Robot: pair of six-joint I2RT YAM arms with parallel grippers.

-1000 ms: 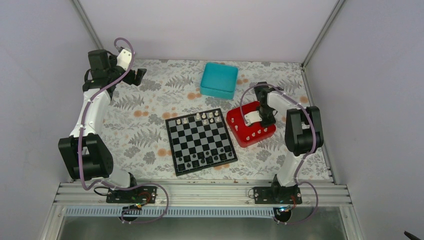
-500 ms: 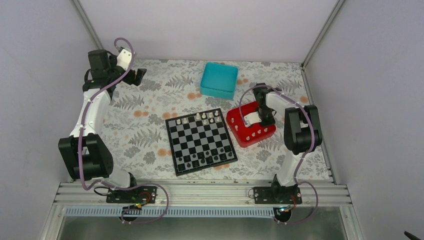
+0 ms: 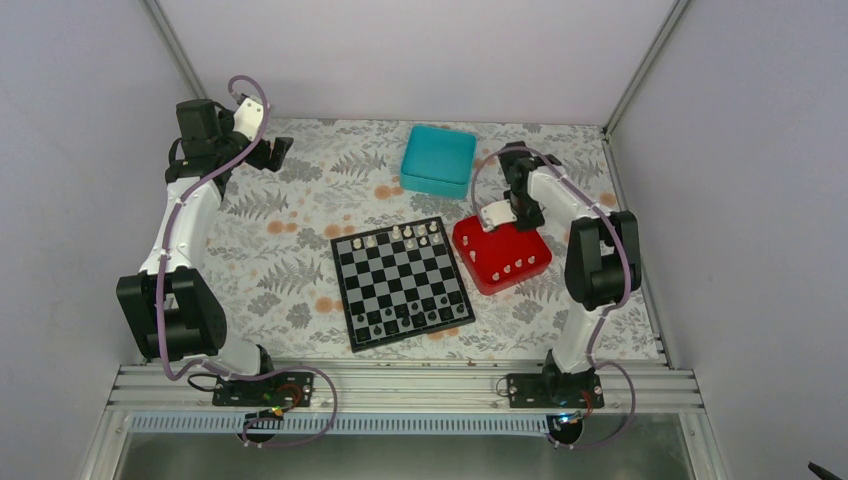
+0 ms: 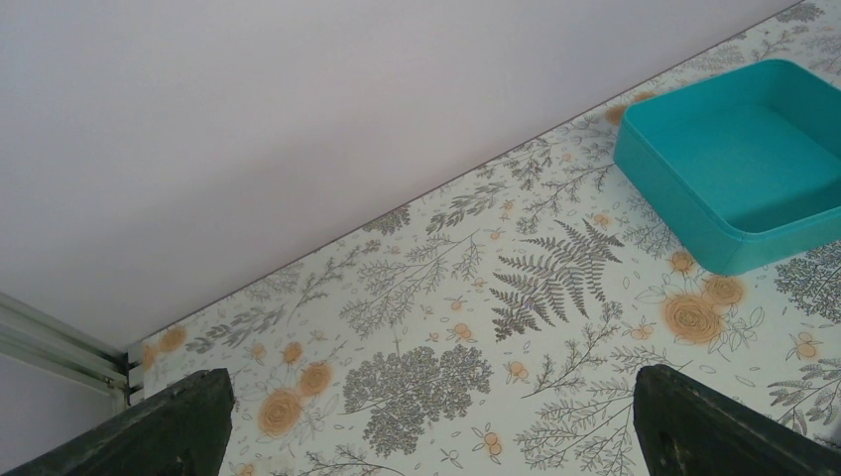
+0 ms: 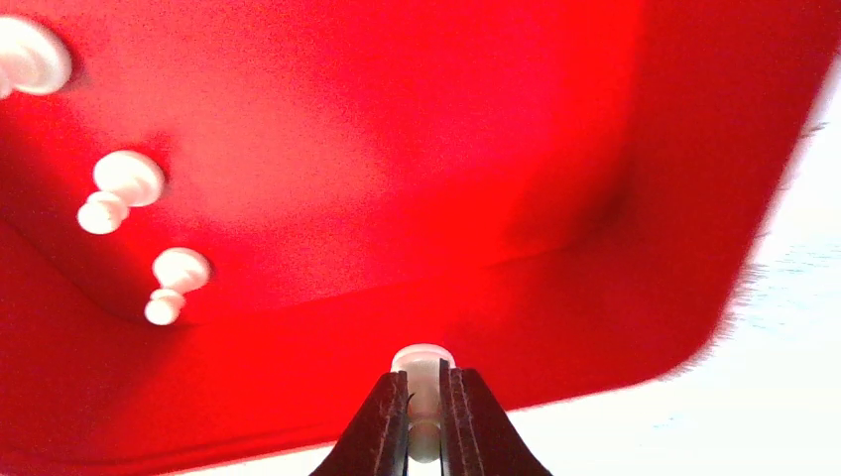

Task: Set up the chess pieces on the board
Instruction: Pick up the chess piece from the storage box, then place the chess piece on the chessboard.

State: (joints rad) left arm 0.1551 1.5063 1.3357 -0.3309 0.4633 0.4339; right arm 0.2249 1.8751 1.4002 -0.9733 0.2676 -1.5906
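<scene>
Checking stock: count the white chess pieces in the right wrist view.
4. One chess piece is clamped in the right gripper; three lie in the red tray: top-left corner, left middle, lower left. More may sit outside this view.

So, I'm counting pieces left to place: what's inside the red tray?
The red tray holds several loose white pieces along two sides. The right gripper pinches another white piece over it. Its arm covers the tray's far corner.

The right gripper [image 5: 424, 387] closed on 1 chess piece [image 5: 423, 359] and rose off the red tray [image 5: 397, 149].
</scene>
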